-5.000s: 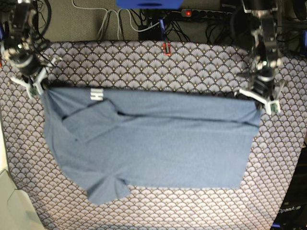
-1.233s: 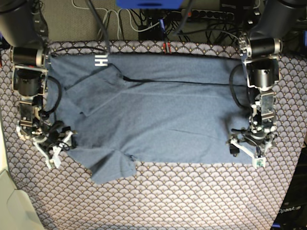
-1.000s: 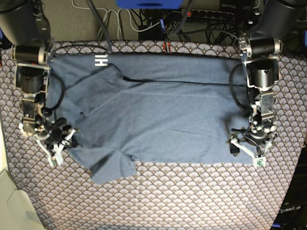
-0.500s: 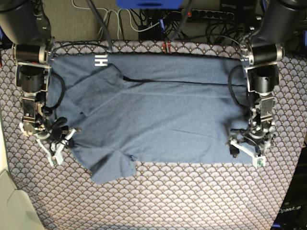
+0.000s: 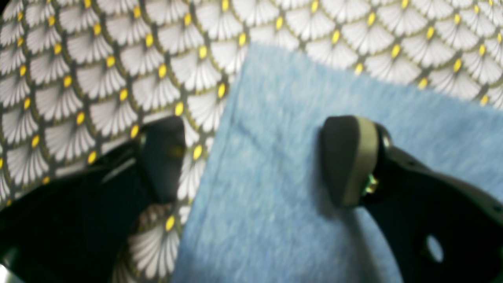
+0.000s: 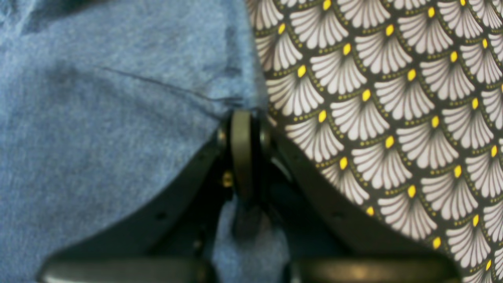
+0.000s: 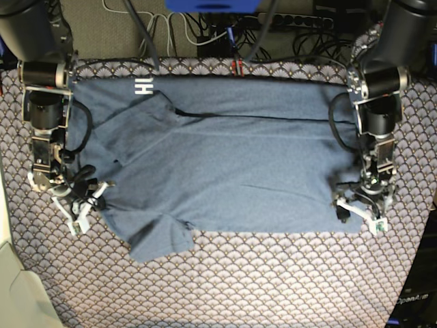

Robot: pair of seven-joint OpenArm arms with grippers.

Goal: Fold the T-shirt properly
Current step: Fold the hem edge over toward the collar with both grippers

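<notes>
The T-shirt lies spread across the middle of the desk, on the fan-patterned tablecloth, its long upper edge near the far side and a sleeve sticking out at the near left corner in the base view. White block lettering shows at the upper left edge; it looks like "HI", but only a scrap of it is visible. The left end effector is spread wide over the shirt's near corner, one finger above the cloth and the other above the tablecloth just beside the hem, holding nothing. The right end effector is pressed together on the shirt's edge, with fabric pinched between its pads and bunching below them. Five seconds ago both arms held the folded edge halfway across the desk; since then that edge has been carried to the far side and the arms have come down to the near corners. Over the last half second the left arm has shifted slightly outward.
</notes>
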